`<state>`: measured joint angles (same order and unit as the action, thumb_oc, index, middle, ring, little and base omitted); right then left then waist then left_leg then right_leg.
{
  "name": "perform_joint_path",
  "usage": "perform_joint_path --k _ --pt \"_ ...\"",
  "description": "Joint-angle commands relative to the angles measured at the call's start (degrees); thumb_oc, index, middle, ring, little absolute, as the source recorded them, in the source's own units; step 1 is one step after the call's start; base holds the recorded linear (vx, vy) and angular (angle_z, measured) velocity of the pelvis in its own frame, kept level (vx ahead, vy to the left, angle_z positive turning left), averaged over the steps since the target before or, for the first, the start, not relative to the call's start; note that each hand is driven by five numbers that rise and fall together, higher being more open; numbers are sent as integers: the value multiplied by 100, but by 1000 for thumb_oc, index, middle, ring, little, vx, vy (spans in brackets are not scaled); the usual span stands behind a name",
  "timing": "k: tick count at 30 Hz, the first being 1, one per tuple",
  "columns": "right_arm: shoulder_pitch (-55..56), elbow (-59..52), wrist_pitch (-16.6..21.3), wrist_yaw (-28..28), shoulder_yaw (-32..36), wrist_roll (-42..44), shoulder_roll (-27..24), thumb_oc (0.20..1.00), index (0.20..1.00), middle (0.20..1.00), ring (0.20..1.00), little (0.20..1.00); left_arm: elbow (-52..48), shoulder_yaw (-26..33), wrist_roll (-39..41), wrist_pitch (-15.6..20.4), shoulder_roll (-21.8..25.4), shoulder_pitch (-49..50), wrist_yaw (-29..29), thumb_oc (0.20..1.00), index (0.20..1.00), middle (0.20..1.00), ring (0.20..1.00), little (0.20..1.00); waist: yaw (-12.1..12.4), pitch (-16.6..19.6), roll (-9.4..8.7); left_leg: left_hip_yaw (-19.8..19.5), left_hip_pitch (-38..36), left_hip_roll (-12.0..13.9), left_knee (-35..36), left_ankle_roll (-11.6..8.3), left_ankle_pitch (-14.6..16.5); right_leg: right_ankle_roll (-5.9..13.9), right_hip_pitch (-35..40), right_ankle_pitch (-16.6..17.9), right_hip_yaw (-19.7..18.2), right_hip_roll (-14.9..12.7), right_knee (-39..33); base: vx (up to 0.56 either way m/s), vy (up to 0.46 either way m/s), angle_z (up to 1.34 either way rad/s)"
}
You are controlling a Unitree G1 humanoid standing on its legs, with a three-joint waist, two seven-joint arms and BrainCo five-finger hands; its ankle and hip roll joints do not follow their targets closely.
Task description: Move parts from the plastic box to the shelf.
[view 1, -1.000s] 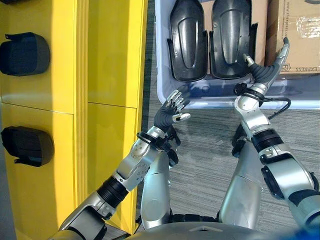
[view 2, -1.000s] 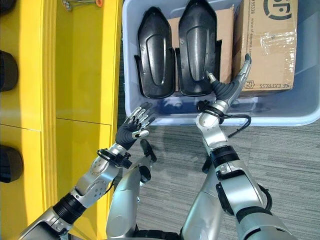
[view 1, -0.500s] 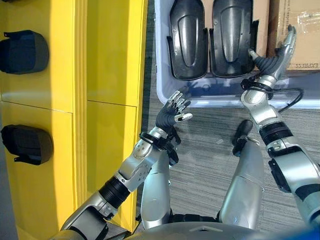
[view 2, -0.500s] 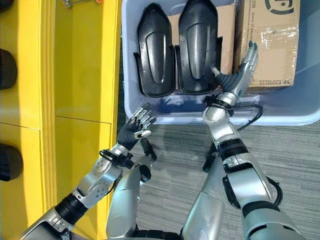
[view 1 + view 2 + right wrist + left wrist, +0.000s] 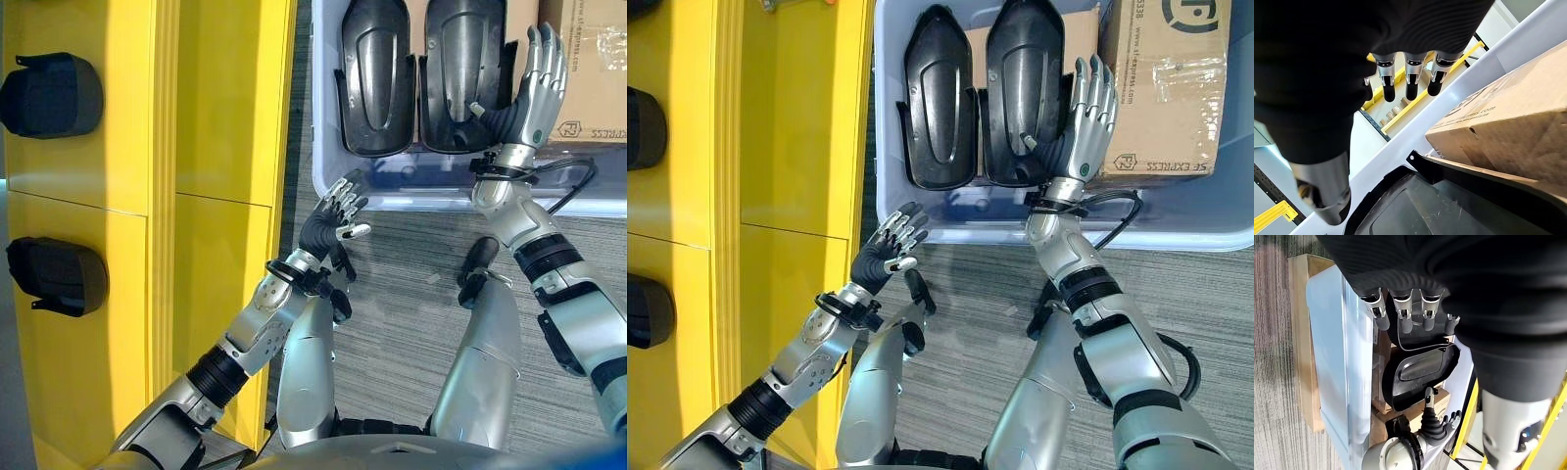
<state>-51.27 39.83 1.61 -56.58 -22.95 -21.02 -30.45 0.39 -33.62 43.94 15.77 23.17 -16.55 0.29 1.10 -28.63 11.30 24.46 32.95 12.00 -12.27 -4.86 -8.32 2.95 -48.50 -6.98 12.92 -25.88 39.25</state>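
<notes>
Two black moulded parts stand side by side in the pale blue plastic box [image 5: 921, 220] on the floor ahead of the robot, leaning against cardboard behind them. The left part [image 5: 939, 98] sits nearest the box's left wall; the right part [image 5: 1024, 88] is just beside it, their edges touching or nearly so. To the right of the right part, inside the same box, is a taped cardboard carton [image 5: 1161, 83].

The right hand [image 5: 1085, 122] reaches over the box's near wall and is raised between the right part and the carton, fingers straight and spread, thumb pointing toward the part. It holds nothing; the right wrist view shows its straight fingers [image 5: 1409, 81] above the rim of the part [image 5: 1449, 205] with the carton [image 5: 1508, 132] alongside. Whether the palm touches the part's edge cannot be told.

The left hand [image 5: 884, 253] is just outside the box, near its near-left corner and above the grey carpet floor [image 5: 980, 294], fingers relaxed and slightly bent, empty. In the left wrist view its fingers [image 5: 1403, 316] point toward the box and the parts within.

On the left stands the yellow shelf [image 5: 211, 147]. At least three more black parts already rest in its compartments: two far [image 5: 49, 93], one nearer [image 5: 54, 274], separated by a shelf divider.
</notes>
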Motion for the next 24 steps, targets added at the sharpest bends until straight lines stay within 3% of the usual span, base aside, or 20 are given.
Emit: perform_joint_path --k 1,3,5,10,24 --pt "-460 -39 195 -356 87 389 -259 1000 1000 1000 1000 1000 -281 -29 -25 322 -71 16 34 1000 1000 1000 1000 1000 11 -116 603 106 255 -128 -536 18 1004 -100 180 -953 257 556 477 0 0 0" --pt "-422 9 230 -472 142 625 -220 1000 1000 1000 1000 1000 -242 -18 -40 352 -77 12 75 1000 1000 1000 1000 1000 1 -116 602 112 257 -126 -525 11 1000 -104 172 -959 256 557 476 0 0 0" --pt "-413 237 399 -318 330 676 -173 1000 1000 1000 1000 1000 -185 11 -144 401 -61 4 6 1000 1000 1000 1000 1000 12 -116 620 110 267 -136 -493 19 996 -115 147 -963 258 567 464 0 0 0" --pt "-586 453 414 131 277 747 -207 1000 1000 1000 1000 1000 -144 9 -78 366 -73 -45 -28 1000 1000 1000 1000 1000 58 -116 635 70 315 -133 -530 5 998 -131 118 -991 278 531 530 -6 -14 0" --pt "-948 81 352 325 -527 -809 -547 1000 1000 1000 1000 1000 -112 132 98 360 -30 101 -257 1000 1000 1000 1000 1000 164 -116 617 23 376 -102 -530 -20 958 -103 108 -949 367 478 498 -9 -17 2"
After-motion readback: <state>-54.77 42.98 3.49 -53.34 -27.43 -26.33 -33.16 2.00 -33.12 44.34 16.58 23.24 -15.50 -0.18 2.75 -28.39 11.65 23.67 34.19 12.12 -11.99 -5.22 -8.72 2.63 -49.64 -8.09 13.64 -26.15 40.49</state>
